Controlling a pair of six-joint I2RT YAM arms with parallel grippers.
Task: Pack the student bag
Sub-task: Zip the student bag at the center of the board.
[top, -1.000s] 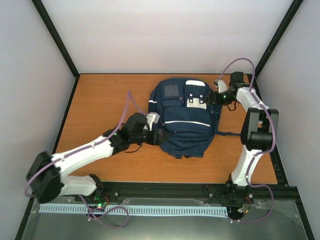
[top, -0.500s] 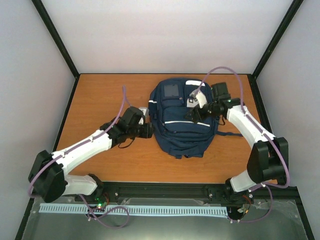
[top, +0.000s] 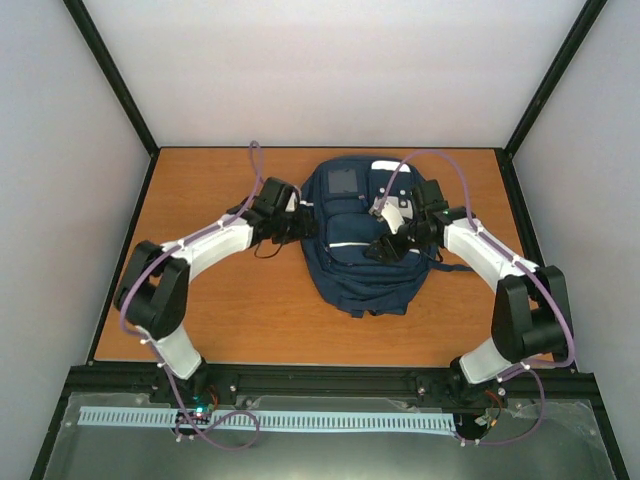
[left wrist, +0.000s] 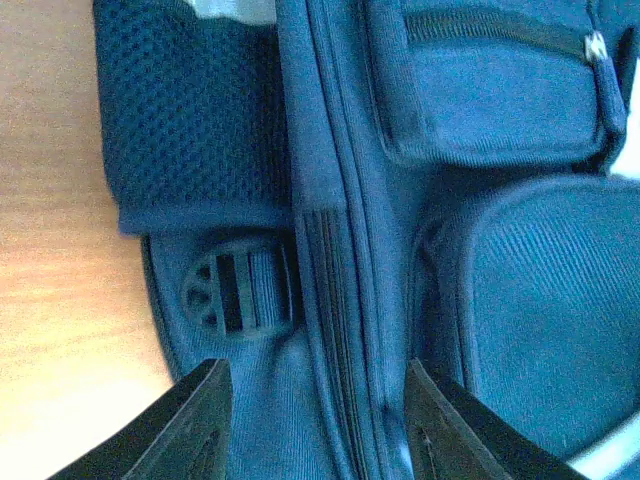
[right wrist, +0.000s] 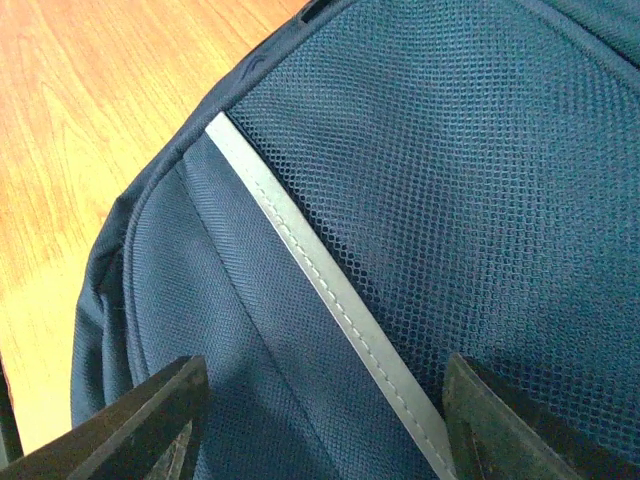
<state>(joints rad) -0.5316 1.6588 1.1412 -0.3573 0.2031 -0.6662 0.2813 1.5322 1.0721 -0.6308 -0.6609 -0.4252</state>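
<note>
Student bag (top: 365, 262) lies on table (top: 220, 300), left pincer (left wrist: 315, 420) and right pincer (right wrist: 320, 420) both open over it.

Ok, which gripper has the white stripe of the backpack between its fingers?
The right gripper: the stripe runs between its fingers; the left gripper straddles a zipper seam instead.

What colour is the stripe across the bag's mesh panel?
Pale grey-white stripe on navy mesh; right wrist view clearest.

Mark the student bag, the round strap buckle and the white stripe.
student bag (top: 362, 285), top external view, lower front panel.
strap buckle (left wrist: 240, 293), left wrist view, its centre bar.
white stripe (right wrist: 318, 275), right wrist view, halfway along its length.
</note>
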